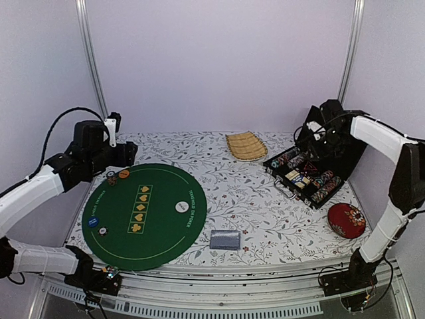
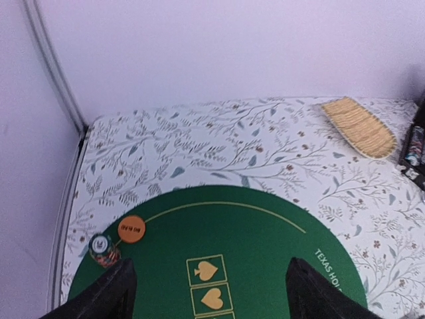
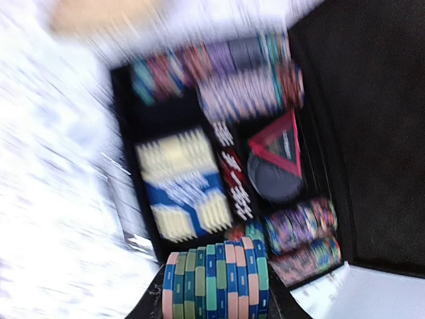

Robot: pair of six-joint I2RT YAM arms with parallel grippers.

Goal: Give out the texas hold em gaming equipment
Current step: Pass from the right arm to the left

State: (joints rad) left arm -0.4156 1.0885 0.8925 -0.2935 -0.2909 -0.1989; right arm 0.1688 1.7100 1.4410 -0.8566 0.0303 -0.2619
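A round green poker mat (image 1: 153, 219) lies at the left. On it are an orange token (image 1: 123, 174), a small chip stack (image 1: 111, 178), a blue token (image 1: 93, 221) and a white token (image 1: 181, 207). A grey-blue card deck (image 1: 224, 239) lies by the mat's right edge. My left gripper (image 1: 126, 155) hovers open and empty over the mat's far edge, with the orange token (image 2: 131, 229) and chip stack (image 2: 103, 248) ahead of its left finger. My right gripper (image 1: 317, 136) is over the open black chip case (image 1: 305, 176), shut on a row of several teal, blue and pink chips (image 3: 216, 276).
A tan woven tray (image 1: 246, 145) lies at the back centre and also shows in the left wrist view (image 2: 358, 126). A round red cushion (image 1: 346, 219) sits at the front right. The case holds rows of chips (image 3: 246, 86) and boxed cards (image 3: 179, 183). The right wrist view is blurred.
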